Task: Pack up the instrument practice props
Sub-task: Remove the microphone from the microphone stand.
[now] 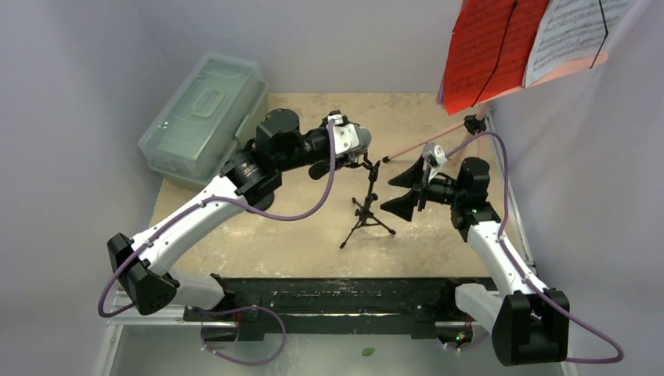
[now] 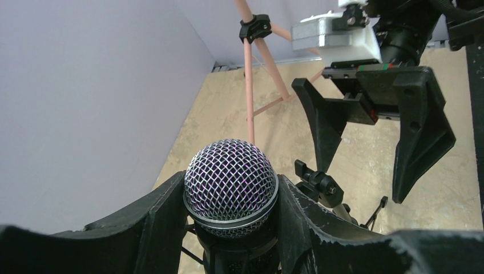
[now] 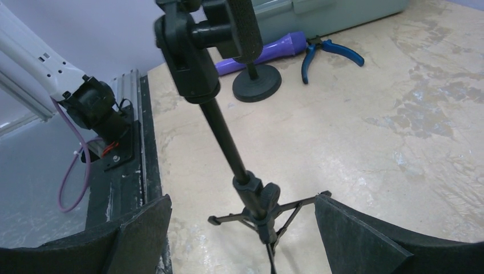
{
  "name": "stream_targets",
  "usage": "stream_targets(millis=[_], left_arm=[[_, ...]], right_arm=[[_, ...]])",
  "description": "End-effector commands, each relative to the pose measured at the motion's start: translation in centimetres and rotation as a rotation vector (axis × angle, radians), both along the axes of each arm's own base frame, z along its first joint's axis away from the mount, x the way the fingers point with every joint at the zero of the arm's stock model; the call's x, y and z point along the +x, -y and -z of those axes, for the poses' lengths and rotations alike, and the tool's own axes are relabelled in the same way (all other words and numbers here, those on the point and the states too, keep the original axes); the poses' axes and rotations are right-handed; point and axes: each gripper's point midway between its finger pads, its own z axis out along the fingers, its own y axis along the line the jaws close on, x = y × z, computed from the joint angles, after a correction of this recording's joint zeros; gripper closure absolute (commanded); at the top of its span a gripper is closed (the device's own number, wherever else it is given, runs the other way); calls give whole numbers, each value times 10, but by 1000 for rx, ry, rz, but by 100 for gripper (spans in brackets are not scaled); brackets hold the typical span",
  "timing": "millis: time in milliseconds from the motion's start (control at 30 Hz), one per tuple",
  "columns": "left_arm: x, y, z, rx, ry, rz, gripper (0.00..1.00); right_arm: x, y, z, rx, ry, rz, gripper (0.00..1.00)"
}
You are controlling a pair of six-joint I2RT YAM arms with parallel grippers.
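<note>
A black-silver microphone [image 2: 231, 185] sits at the top of a black mic tripod [image 1: 366, 213] in the middle of the table. My left gripper [image 2: 231, 197] is shut on the microphone just below its mesh head, one jaw on each side. My right gripper [image 1: 397, 192] hangs open just right of the tripod, with the tripod's pole [image 3: 225, 142] just ahead of its spread fingers and untouched. A purple microphone [image 3: 268, 50] lies behind a round black base [image 3: 257, 85]. The pink music rack [image 1: 427, 142] stands at the back right, holding red pages [image 1: 485, 47] and a white page [image 1: 575, 31].
A clear greenish plastic case [image 1: 200, 117] stands at the back left. Blue-handled pliers [image 3: 325, 52] lie beside the purple microphone. Grey walls close in the table on the left, back and right. The rack's pink legs [image 2: 249, 85] spread over the back right corner.
</note>
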Motion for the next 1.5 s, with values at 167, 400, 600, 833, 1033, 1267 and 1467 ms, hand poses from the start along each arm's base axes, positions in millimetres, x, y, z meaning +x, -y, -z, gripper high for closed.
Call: stream_targets(millis=[167, 400, 600, 833, 1033, 1267, 1467], left_arm=[[-24, 13, -102, -242, 222, 65, 96], [-23, 12, -100, -232, 234, 35, 97], [-23, 18, -103, -255, 233, 27, 100], [-28, 22, -113, -280, 245, 23, 100], [-42, 40, -132, -313, 280, 59, 100], [-48, 53, -146, -251, 364, 34, 100], [-44, 47, -119, -116, 381, -11, 100]], right_arm=[[14, -17, 0, -78, 192, 1, 6], [7, -27, -26, -64, 388, -2, 14], [11, -33, -46, -8, 429, 0, 44], [8, -37, -41, -14, 443, -25, 97], [28, -35, -27, -70, 376, 48, 100], [40, -34, -8, -113, 278, 83, 100], [37, -35, -8, -110, 262, 64, 100]])
